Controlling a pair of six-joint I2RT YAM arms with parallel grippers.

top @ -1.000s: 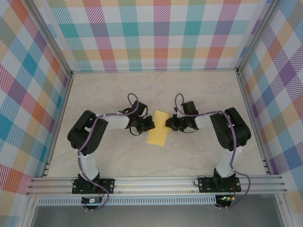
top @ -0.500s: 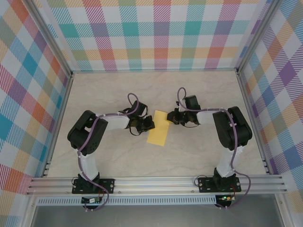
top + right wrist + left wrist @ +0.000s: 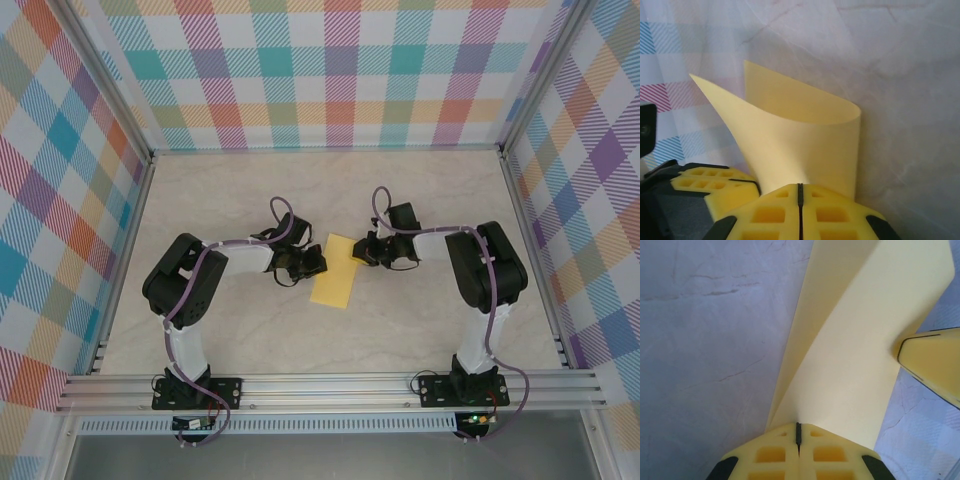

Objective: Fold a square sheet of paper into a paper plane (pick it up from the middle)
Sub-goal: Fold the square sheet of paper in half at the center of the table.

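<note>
Softly curled thin yellow sheet (image 3: 805,145) w/ matte face.

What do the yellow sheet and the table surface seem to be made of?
The yellow sheet: likely thin matte paper; it curls softly without shine. The table: perhaps smooth laminate with a marble print; pale veins show, real stone is possible.

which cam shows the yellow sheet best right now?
Top external: the whole yellow sheet shows, pinched between the left gripper and the right gripper. Left wrist gives a close-up of two overlapping layers running from its shut jaws; right wrist shows a curled edge.
</note>
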